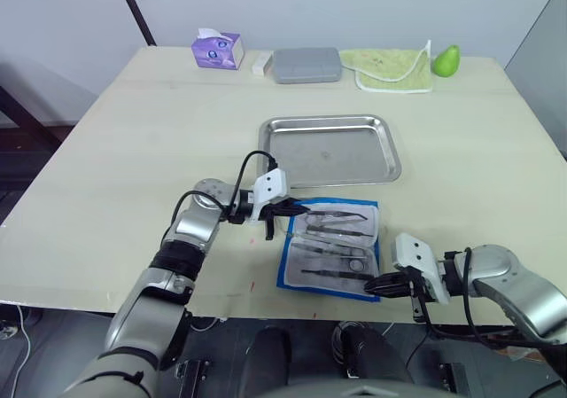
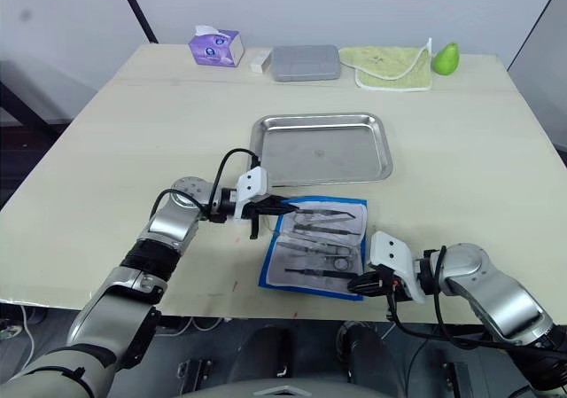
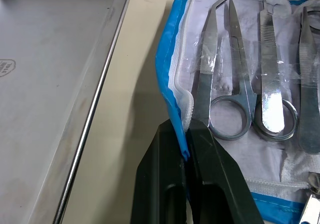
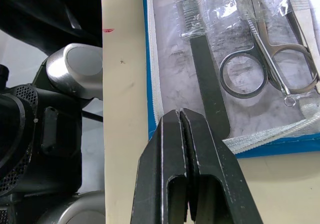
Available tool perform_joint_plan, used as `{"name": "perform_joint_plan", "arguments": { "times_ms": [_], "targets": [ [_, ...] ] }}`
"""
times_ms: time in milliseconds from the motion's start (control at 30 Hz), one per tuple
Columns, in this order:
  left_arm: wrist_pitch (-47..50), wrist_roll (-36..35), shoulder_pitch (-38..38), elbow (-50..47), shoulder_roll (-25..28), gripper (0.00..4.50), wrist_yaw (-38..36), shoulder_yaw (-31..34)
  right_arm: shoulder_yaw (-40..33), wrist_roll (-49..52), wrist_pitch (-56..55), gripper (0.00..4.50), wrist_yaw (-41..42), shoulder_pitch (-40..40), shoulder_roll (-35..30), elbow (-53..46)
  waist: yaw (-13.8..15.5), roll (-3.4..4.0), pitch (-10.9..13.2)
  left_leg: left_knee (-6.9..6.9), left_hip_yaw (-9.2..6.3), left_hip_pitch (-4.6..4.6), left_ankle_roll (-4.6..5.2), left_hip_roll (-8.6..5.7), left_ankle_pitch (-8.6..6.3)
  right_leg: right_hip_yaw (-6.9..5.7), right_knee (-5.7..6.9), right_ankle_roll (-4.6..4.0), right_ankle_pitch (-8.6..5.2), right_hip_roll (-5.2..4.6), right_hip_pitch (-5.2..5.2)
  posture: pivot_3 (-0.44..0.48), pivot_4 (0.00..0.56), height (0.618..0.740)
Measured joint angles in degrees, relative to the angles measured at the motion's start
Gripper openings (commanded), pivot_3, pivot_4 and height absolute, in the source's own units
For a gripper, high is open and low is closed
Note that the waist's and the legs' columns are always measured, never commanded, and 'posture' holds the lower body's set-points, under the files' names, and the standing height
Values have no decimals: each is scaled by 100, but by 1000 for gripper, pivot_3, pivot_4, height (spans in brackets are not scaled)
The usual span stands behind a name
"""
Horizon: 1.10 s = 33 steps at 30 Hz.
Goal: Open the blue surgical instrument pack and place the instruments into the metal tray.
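Note:
The blue surgical instrument pack (image 1: 330, 247) lies opened flat on the table, just on the near side of the metal tray (image 1: 328, 154). Its whitish clear lining holds several steel instruments (image 3: 227, 99), scissors and forceps, side by side. My left gripper (image 1: 282, 210) is at the pack's left far edge, shut on the blue border (image 3: 167, 64), which runs in between its fingers (image 3: 215, 169). My right gripper (image 1: 376, 284) is at the pack's near right corner. It is shut, with its tips (image 4: 192, 119) lying over the lining and nothing visible between them. The tray holds nothing.
Along the table's far edge stand a purple tissue box (image 1: 218, 50), a small white object (image 1: 261, 63), a grey hard case (image 1: 306, 64), a green cloth (image 1: 394, 67) and a green pear-shaped object (image 1: 446, 59). The table's front edge (image 4: 115, 134) runs just beside my right gripper.

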Motion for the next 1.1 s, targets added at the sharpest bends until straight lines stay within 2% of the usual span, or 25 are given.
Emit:
{"name": "perform_joint_plan", "arguments": {
  "times_ms": [367, 400, 500, 600, 667, 933, 1100],
  "targets": [
    [488, -220, 228, -384, 108, 0, -18, 159, 1, 2, -117, 37, 8, 31, 63, 62, -48, 1, -3, 0, -2, 0, 0, 1, 0, 1, -1, 1, -2, 3, 0, 0, 150, 740],
    [550, -244, 250, -433, 124, 503, -18, 166, 1, 1, -136, 0, 10, 40, 62, 64, -50, 1, -3, 0, -2, 0, 0, 1, 0, 1, -1, 0, -1, 3, 0, 0, 150, 740],
    [681, -271, 283, -515, 174, 1522, -12, 177, 0, -4, -229, 0, 19, 69, 62, 93, -51, 1, -3, 0, -2, -1, 0, 1, 0, 1, -2, 3, -3, 3, 0, 0, 150, 740],
    [894, -432, 441, -758, 267, 3020, -14, 297, 0, -2, -327, 0, 48, 68, 63, 186, -53, 1, -3, -1, -1, -1, 0, 1, 0, 2, -3, 2, -3, 3, -1, 0, 150, 740],
    [1004, -521, 545, -902, 379, 3765, -93, 337, 1, -3, -359, 0, 57, 64, 68, 201, -57, 1, -3, -1, 0, -2, 0, 1, -1, 4, -4, 1, -2, 3, -1, 0, 150, 740],
    [1471, -1056, 1015, -1506, 715, 3765, -415, 549, 10, 0, -425, 0, 156, 14, 119, 320, -67, -1, -2, -4, 2, -2, 0, 3, -1, 4, -4, 1, -3, 3, -4, 0, 150, 740],
    [1625, -1669, 1564, -1927, 1054, 3765, -646, 1078, 9, 13, -471, 0, 157, -32, 189, 402, -89, -5, 1, -8, 7, -2, 0, 8, -1, 8, -4, 0, -3, 7, -8, 0, 150, 740]
  ]
}}
